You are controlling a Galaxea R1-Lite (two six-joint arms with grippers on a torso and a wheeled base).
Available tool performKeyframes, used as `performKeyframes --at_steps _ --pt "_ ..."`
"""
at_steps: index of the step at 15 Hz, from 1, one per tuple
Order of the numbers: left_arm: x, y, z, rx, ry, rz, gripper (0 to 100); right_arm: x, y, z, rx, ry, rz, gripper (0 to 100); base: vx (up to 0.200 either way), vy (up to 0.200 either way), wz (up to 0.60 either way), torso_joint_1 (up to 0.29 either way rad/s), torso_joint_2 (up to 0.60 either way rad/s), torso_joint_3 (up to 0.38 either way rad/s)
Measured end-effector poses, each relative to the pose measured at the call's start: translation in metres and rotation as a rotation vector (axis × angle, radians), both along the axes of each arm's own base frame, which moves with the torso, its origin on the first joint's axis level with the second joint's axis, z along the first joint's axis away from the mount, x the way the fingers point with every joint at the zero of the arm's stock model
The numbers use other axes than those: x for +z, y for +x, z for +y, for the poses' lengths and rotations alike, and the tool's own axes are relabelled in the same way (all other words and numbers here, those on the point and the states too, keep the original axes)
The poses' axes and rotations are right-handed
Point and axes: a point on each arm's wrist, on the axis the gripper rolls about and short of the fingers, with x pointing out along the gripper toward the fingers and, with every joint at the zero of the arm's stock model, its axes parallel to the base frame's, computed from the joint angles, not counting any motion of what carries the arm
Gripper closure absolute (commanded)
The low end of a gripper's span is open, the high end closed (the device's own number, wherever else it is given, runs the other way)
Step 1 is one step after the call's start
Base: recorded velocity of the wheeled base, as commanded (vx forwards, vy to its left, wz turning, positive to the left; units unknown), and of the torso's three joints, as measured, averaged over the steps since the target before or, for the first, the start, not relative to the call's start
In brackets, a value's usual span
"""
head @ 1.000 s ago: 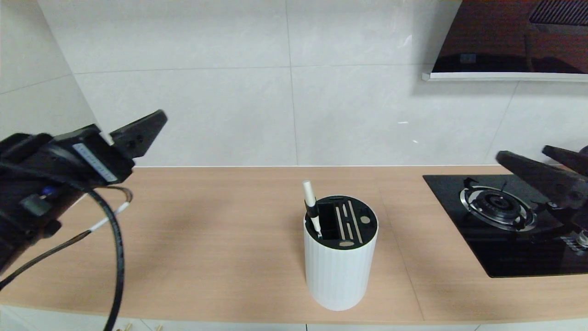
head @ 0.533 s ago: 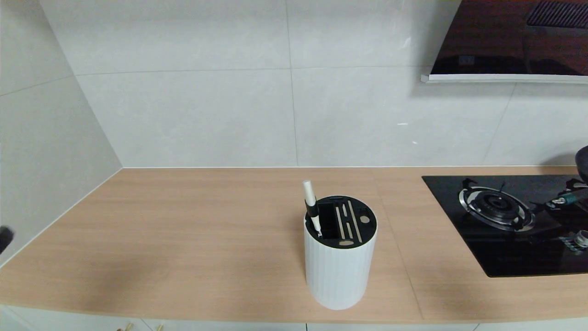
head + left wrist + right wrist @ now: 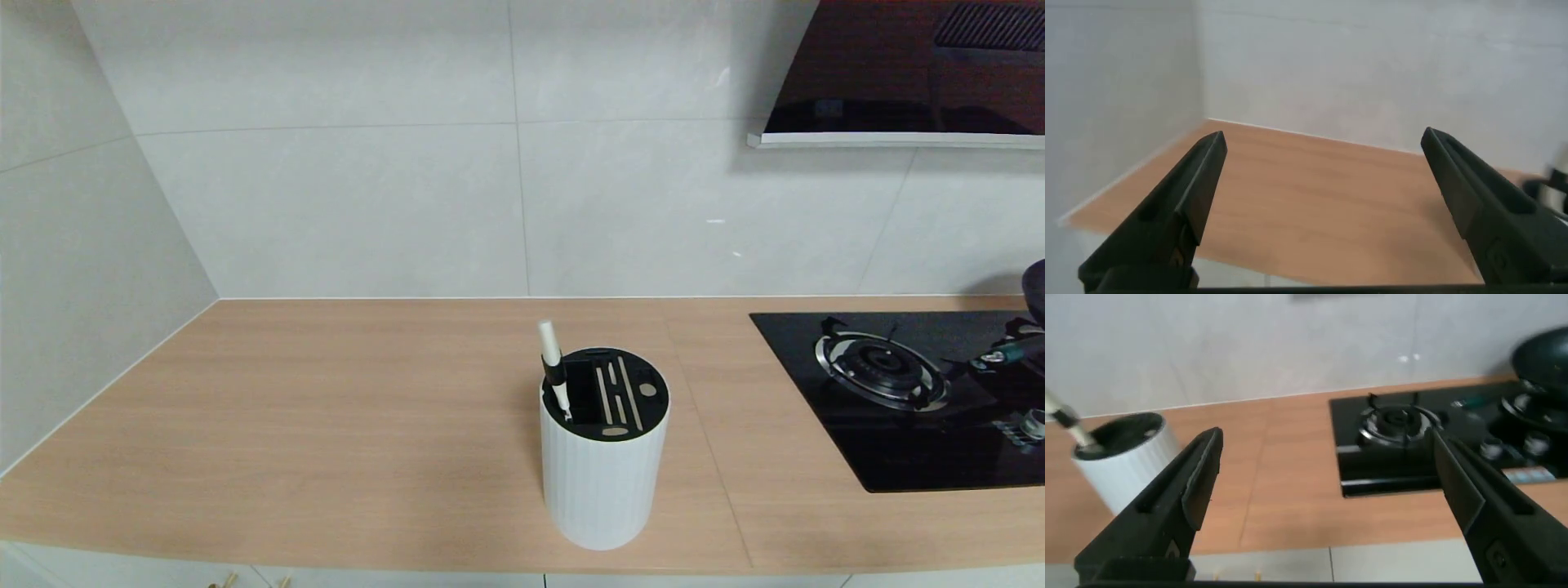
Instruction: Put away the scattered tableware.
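A white ribbed holder [image 3: 602, 472] with a black slotted top stands near the counter's front edge, right of centre. One utensil with a white and black handle [image 3: 553, 359] sticks out of its left compartment. The holder [image 3: 1123, 461] and that handle [image 3: 1065, 420] also show in the right wrist view, off to one side of my open right gripper [image 3: 1323, 469]. My left gripper [image 3: 1323, 171] is open too, with nothing between its fingers, facing the bare wooden counter [image 3: 1315, 196] and the wall corner.
A black gas hob [image 3: 898, 392] with a burner ring [image 3: 883, 367] fills the counter's right end, with a dark pan's edge [image 3: 1033, 286] at the far right. A range hood [image 3: 906, 73] hangs above. Tiled walls bound the back and left.
Both arms have pulled back out of the head view: a second ago the left gripper was at the left edge and the right gripper over the hob. The holder has not moved.
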Motion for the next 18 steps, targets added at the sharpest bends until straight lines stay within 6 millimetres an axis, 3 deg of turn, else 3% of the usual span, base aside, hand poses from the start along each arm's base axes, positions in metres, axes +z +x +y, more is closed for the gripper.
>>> performKeyframes --at_steps 4,7,10,12,18 --pt "-0.045 0.016 -0.002 0.046 0.019 0.076 0 -0.029 0.004 0.005 -0.002 -0.009 0.003 0 0.0 0.0 0.0 0.0 0.0 0.0" --pt "-0.091 0.035 -0.005 -0.064 0.038 0.216 0 -0.042 0.014 0.004 -0.032 -0.046 -0.072 0 0.0 0.0 0.0 0.0 0.0 0.0" --pt "-0.102 0.038 -0.007 -0.163 0.055 0.26 0 -0.064 0.023 0.005 -0.025 -0.099 -0.028 0 0.0 0.0 0.0 0.0 0.0 0.0" --pt "-0.105 0.039 -0.008 -0.208 0.079 0.282 0 -0.079 0.025 0.005 -0.006 -0.103 0.104 0 0.0 0.0 0.0 0.0 0.0 0.0" --pt "-0.106 0.039 -0.008 -0.211 0.067 0.284 0 -0.081 0.026 0.006 0.048 -0.101 0.102 0 0.0 0.0 0.0 0.0 0.0 0.0"
